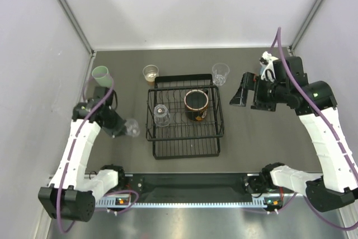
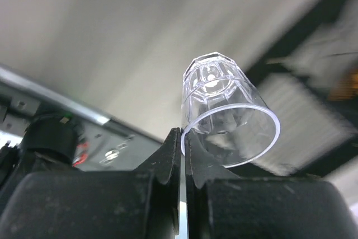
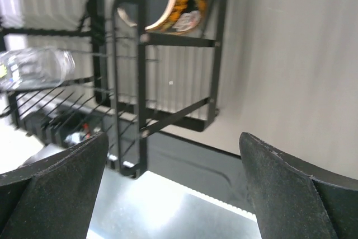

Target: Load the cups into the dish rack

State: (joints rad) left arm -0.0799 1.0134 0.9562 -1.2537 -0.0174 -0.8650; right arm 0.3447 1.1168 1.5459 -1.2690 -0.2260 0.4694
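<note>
The black wire dish rack (image 1: 185, 138) sits mid-table. Inside it stand a dark cup (image 1: 196, 104) and an upturned clear glass (image 1: 161, 115). My left gripper (image 1: 124, 128) hovers just left of the rack, shut on the rim of a clear plastic glass (image 2: 229, 121), pinching its wall between the fingertips (image 2: 174, 148). At the back stand a pale green tumbler (image 1: 102, 75), a tan-brown cup (image 1: 150, 73) and another clear glass (image 1: 220, 73). Right of the rack, my right gripper (image 1: 240, 94) is wide open and holds nothing. Its wrist view shows the rack (image 3: 140, 82), the dark cup (image 3: 168, 4) and the upturned glass (image 3: 36, 65).
Grey walls close the table off at the back and on both sides. A metal strip with the arm bases (image 1: 190, 186) runs along the near edge. The green tumbler stands close to the left wall, behind my left arm.
</note>
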